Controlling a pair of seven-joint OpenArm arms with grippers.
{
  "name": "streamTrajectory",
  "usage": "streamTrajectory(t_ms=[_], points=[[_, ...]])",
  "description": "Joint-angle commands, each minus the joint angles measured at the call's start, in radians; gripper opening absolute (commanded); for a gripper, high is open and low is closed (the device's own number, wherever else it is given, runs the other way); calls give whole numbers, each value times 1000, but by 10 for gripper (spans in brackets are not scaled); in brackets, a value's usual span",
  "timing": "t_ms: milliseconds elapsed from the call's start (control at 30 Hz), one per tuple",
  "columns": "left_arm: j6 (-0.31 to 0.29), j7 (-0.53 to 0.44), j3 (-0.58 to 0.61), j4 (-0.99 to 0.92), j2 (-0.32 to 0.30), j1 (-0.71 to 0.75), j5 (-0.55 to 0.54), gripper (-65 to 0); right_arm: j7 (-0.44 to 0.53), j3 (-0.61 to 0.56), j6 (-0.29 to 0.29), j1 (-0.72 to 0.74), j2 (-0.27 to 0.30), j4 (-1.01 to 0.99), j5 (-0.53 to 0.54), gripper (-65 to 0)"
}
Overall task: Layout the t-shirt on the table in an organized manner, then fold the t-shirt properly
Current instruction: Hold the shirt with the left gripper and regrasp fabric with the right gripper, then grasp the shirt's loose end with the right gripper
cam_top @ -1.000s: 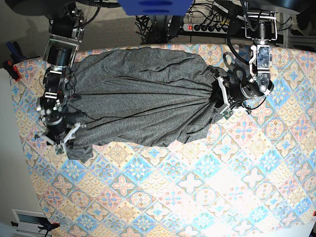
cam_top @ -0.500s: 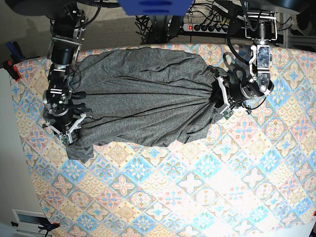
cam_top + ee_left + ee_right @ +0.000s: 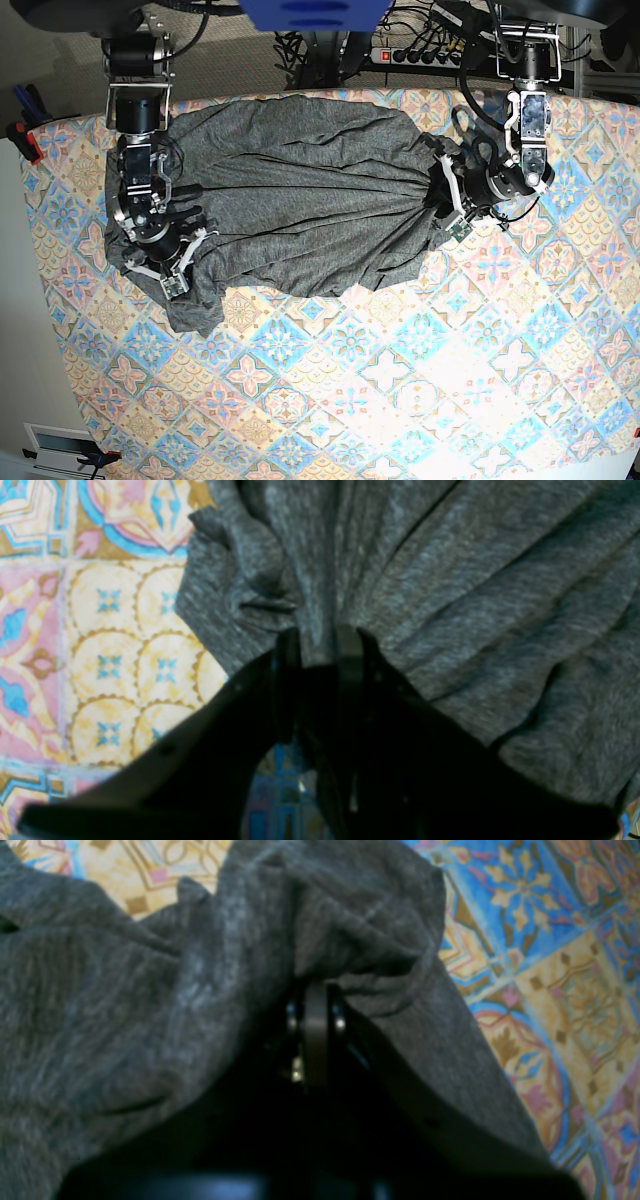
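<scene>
The dark grey t-shirt (image 3: 300, 210) lies wrinkled across the far half of the patterned table (image 3: 400, 380), its folds running toward its right end. There my left gripper (image 3: 448, 203) is shut on a bunch of cloth. In the left wrist view the gripper (image 3: 318, 647) pinches t-shirt (image 3: 475, 580) between its dark fingers. My right gripper (image 3: 170, 272) sits on the shirt's left end. In the right wrist view its fingers (image 3: 315, 1010) are pressed together, and t-shirt (image 3: 100, 990) folds over their tips and hides them.
Behind the table run a power strip and cables (image 3: 420, 55), with a blue object (image 3: 310, 12) at the top edge. Clamps (image 3: 25, 140) grip the table's left edge. Bare tablecloth (image 3: 125, 655) shows beside the left gripper.
My right arm has swung right onto the shirt's left end and its jaws have closed. The shirt's near-left corner has shifted right. The left arm has not moved.
</scene>
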Motion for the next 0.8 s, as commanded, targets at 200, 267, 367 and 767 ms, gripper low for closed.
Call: streamTrajectory(t_ms=[200,267,367,767], points=[[40,235,-1,-28,-22,34,202,-528,-8,178,-8,13,14,14,-5,-650],[40,235,-1,-28,-22,34,204,-528,-8,221,-8,13,14,54,-5,-650],[40,235,-1,-28,-22,34,204,-528,-8,261,-8,13,14,177,-5,-650],[40,235,0,-28,-22,33,201,-528,-160,180,-8,-39,14,332,-6,-447]])
